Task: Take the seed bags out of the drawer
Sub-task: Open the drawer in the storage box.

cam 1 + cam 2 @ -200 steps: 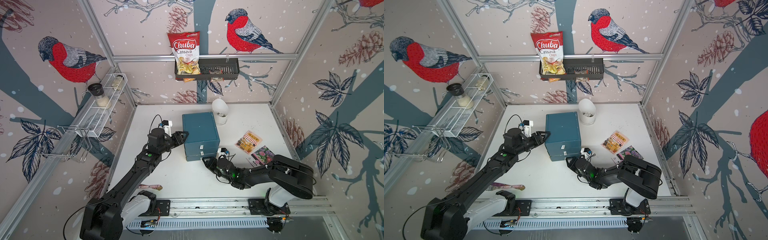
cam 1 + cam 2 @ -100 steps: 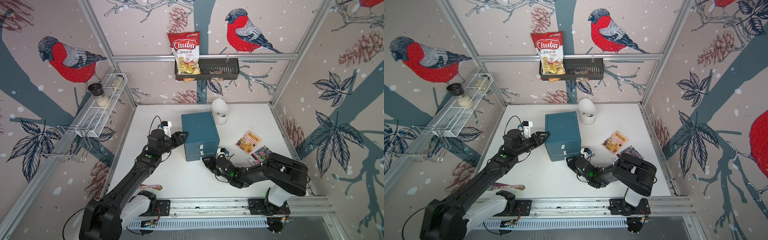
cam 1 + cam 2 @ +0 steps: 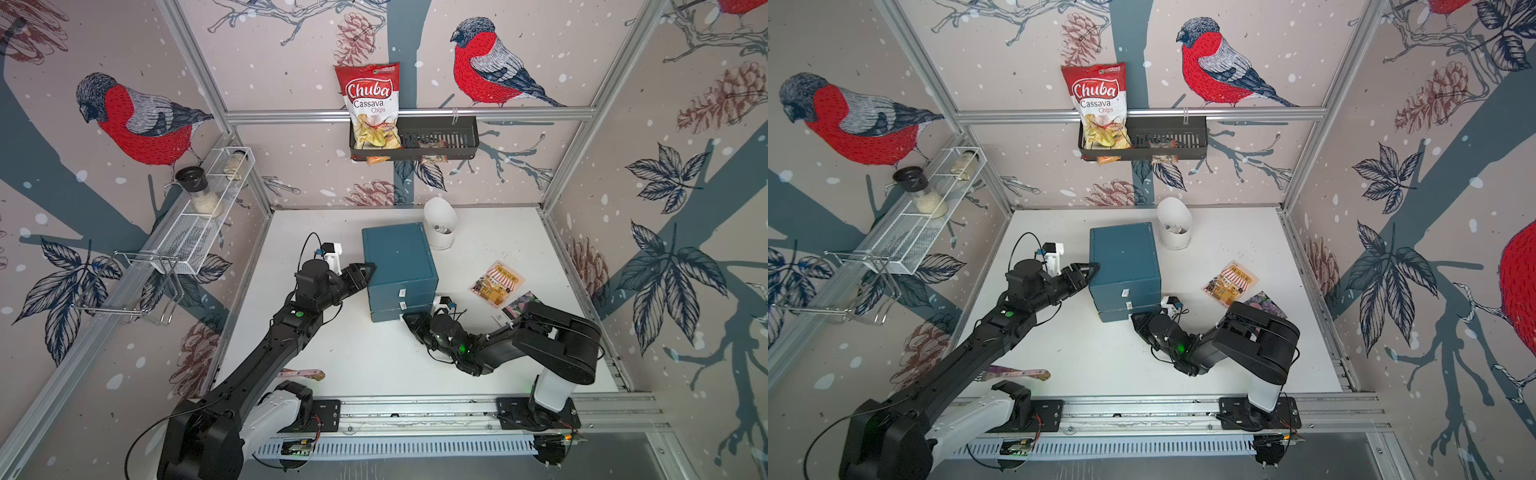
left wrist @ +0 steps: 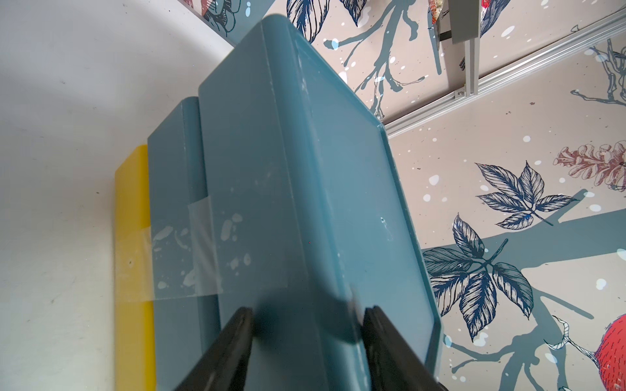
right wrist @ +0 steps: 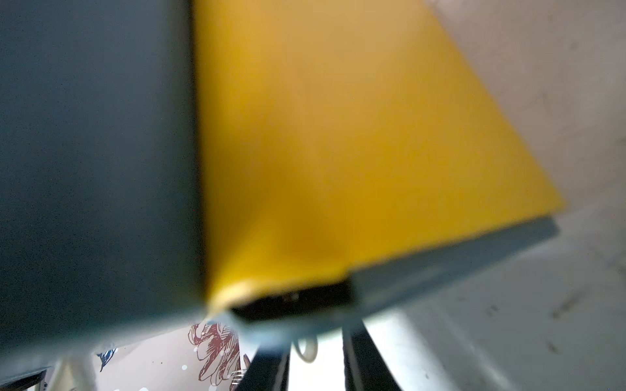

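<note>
Left gripper (image 3: 369, 269), jaws spread, meets the drawer unit's (image 3: 399, 253) left edge. Right gripper (image 3: 409, 321) noses the bottom drawer's (image 3: 387, 316) near face (grip unclear, too blurred). Orange-yellow seed bag (image 3: 496, 283) and purple seed bag (image 3: 517, 301) lie on open table (image 3: 374, 361), right of it.

A flat orange-yellow seed packet with a striped-awning shop drawing (image 3: 496, 284) lies face-up on the table (image 3: 374, 361) near the teal drawer box (image 3: 397, 253). A purple-flowered packet (image 3: 519, 301) lies just beside it, partly hidden.
</note>
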Robot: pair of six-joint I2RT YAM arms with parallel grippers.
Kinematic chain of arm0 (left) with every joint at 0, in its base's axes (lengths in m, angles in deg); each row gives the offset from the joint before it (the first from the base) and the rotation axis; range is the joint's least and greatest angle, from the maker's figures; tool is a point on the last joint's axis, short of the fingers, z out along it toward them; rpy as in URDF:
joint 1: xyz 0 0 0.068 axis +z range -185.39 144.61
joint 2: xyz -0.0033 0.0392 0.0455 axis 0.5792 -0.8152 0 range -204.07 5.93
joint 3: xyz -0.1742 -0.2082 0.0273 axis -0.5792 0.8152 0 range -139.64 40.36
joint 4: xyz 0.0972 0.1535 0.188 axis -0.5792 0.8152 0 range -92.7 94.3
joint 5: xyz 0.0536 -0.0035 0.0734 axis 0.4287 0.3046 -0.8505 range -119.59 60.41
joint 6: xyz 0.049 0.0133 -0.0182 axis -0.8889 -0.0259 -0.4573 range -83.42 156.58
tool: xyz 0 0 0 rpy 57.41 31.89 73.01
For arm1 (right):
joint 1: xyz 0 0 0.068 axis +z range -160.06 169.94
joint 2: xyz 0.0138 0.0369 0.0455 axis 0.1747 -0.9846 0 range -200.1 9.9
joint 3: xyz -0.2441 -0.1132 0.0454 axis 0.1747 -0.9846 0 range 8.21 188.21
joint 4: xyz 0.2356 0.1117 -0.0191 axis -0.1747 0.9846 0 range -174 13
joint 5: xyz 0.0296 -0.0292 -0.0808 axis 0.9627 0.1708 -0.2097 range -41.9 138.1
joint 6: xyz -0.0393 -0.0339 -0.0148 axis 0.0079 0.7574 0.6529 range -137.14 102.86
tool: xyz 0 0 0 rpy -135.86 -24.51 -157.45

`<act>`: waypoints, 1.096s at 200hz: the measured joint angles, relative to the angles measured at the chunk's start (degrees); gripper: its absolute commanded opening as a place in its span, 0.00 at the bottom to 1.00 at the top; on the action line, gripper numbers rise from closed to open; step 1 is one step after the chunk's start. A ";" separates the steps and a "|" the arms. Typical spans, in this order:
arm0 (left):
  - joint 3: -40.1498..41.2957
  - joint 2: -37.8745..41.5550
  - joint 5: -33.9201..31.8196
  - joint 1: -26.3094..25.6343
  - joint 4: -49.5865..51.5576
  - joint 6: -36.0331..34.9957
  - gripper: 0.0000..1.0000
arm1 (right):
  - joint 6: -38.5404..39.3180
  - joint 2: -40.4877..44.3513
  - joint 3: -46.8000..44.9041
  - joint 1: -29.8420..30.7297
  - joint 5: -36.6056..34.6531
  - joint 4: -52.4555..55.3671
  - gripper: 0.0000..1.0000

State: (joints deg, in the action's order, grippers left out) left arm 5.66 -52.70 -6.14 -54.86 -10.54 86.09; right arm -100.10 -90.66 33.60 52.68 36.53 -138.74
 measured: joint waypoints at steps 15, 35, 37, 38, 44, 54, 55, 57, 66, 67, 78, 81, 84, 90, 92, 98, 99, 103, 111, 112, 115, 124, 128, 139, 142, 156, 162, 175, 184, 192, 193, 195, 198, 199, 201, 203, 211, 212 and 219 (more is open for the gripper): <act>0.13 0.04 -0.04 0.00 -0.13 0.00 0.55 | -0.09 0.00 -0.31 0.13 0.00 -1.29 0.33; 0.24 0.07 -0.26 0.00 -0.15 0.00 0.55 | -0.02 0.04 -0.33 0.37 -0.04 -1.81 0.33; 0.26 0.07 -0.31 0.00 -0.15 0.02 0.55 | -0.02 0.07 -0.33 0.44 -0.04 -1.81 0.33; 0.26 0.09 -0.35 0.00 -0.15 0.02 0.55 | -0.02 0.09 -0.33 0.46 -0.04 -1.81 0.33; 0.28 0.13 -0.57 0.00 -0.15 0.02 0.54 | 0.00 0.15 -0.33 0.61 -0.07 -1.84 0.33; 0.28 0.15 -0.79 0.00 -0.11 0.02 0.54 | 0.09 0.24 -0.31 0.76 -0.07 -1.86 0.33; 0.28 0.17 -0.83 0.00 -0.11 0.02 0.54 | 0.13 0.24 -0.28 0.76 -0.07 -1.88 0.33; 0.28 0.17 -0.87 0.00 -0.11 0.02 0.54 | 0.13 0.24 -0.26 0.79 -0.07 -1.90 0.33; 0.31 0.22 -0.98 0.00 -0.11 0.04 0.55 | 0.13 0.24 -0.22 0.79 -0.07 -1.95 0.33; 0.31 0.22 -0.98 0.00 -0.11 0.04 0.55 | 0.13 0.24 -0.22 0.81 -0.07 -1.95 0.33; 0.33 0.22 -1.03 0.00 -0.15 0.04 0.55 | 0.13 0.15 -0.11 0.81 -0.07 -1.99 0.33; 0.35 0.22 -1.05 0.00 -0.15 0.04 0.55 | 0.13 0.04 -0.04 0.79 -0.07 -2.10 0.33; 0.35 0.22 -1.07 0.00 -0.15 0.07 0.55 | 0.13 -0.04 0.00 0.79 -0.07 -2.16 0.33; 0.35 0.20 -1.22 0.00 -0.15 0.07 0.54 | 0.13 -0.31 0.17 0.79 -0.07 -2.27 0.33; 0.35 0.20 -1.25 0.00 -0.15 0.07 0.54 | 0.13 -0.37 0.22 0.79 -0.07 -2.34 0.33; 0.35 0.15 -1.36 0.00 -0.20 0.09 0.54 | 0.13 -0.59 0.39 0.79 -0.07 -2.49 0.33; 0.35 0.13 -1.36 0.00 -0.20 0.09 0.54 | 0.13 -0.61 0.42 0.79 -0.07 -2.51 0.33; 0.33 0.09 -1.42 0.00 -0.26 0.09 0.54 | 0.11 -0.72 0.52 0.79 -0.07 -2.56 0.33; 0.33 0.00 -1.49 0.00 -0.33 0.11 0.54 | 0.09 -0.85 0.68 0.76 -0.07 -2.58 0.33; 0.33 -0.02 -1.51 0.00 -0.35 0.11 0.54 | 0.09 -0.87 0.70 0.76 -0.07 -2.60 0.33; 0.31 -0.04 -1.55 0.00 -0.39 0.13 0.54 | 0.09 -0.92 0.74 0.74 -0.07 -2.60 0.33; 0.28 -0.13 -1.68 0.00 -0.46 0.13 0.54 | 0.09 -1.11 0.87 0.72 -0.09 -2.62 0.32; 0.26 -0.15 -1.73 0.00 -0.50 0.13 0.54 | 0.09 -1.20 0.96 0.70 -0.09 -2.62 0.32; 0.26 -0.20 -1.86 0.00 -0.55 0.13 0.54 | 0.09 -1.49 1.09 0.63 -0.09 -2.62 0.32; 0.24 -0.22 -1.88 0.00 -0.55 0.13 0.54 | 0.07 -1.53 1.14 0.63 -0.09 -2.62 0.32; 0.22 -0.28 -2.03 0.00 -0.61 0.15 0.54 | -0.09 -1.70 1.25 0.61 -0.07 -2.62 0.33; 0.17 -0.33 -2.08 0.00 -0.63 0.15 0.54 | -0.15 -1.70 1.29 0.59 -0.07 -2.60 0.33; 0.15 -0.37 -2.25 -0.09 -0.66 0.17 0.54 | -0.55 -1.73 1.40 0.59 -0.07 -2.58 0.33; 0.15 -0.39 -2.36 -0.11 -0.68 0.17 0.54 | -0.81 -1.79 1.60 0.59 -0.07 -2.56 0.33; 0.15 -0.42 -2.60 -0.15 -0.72 0.20 0.54 | -0.96 -1.95 1.88 0.57 -0.09 -2.49 0.32; 0.15 -0.42 -2.62 -0.15 -0.72 0.20 0.54 | -0.96 -1.95 1.92 0.57 -0.09 -2.47 0.32; 0.13 -0.44 -2.64 -0.15 -0.72 0.20 0.54 | -0.96 -1.99 1.97 0.57 -0.09 -2.43 0.31; 0.13 -0.46 -2.64 -0.15 -0.72 0.20 0.54 | -0.96 -2.05 2.05 0.57 -0.11 -2.34 0.31; 0.13 -0.46 -2.67 -0.15 -0.72 0.20 0.54 | -0.96 -2.08 2.08 0.57 -0.11 -2.34 0.31; 0.11 -0.48 -2.69 -0.15 -0.74 0.20 0.54 | -0.96 -2.14 2.16 0.57 -0.15 -2.32 0.31; 0.11 -0.48 -2.73 -0.15 -0.74 0.20 0.54 | -0.96 -2.19 2.21 0.57 -0.17 -2.32 0.30; 0.11 -0.48 -2.97 -0.15 -0.79 0.22 0.54 | -0.96 -2.38 2.51 0.57 -0.26 -2.21 0.30; 0.11 -0.48 -2.99 -0.15 -0.79 0.22 0.54 | -0.98 -2.45 2.58 0.57 -0.28 -2.19 0.30; 0.11 -0.55 -3.23 -0.17 -0.85 0.22 0.53 | -0.98 -2.67 2.82 0.55 -0.28 -2.19 0.30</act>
State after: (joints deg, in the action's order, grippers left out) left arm 5.77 -53.25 -9.38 -55.03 -11.39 86.31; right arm -101.08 -93.32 36.42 53.23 36.25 -140.92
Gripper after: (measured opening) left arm 0.537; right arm 0.298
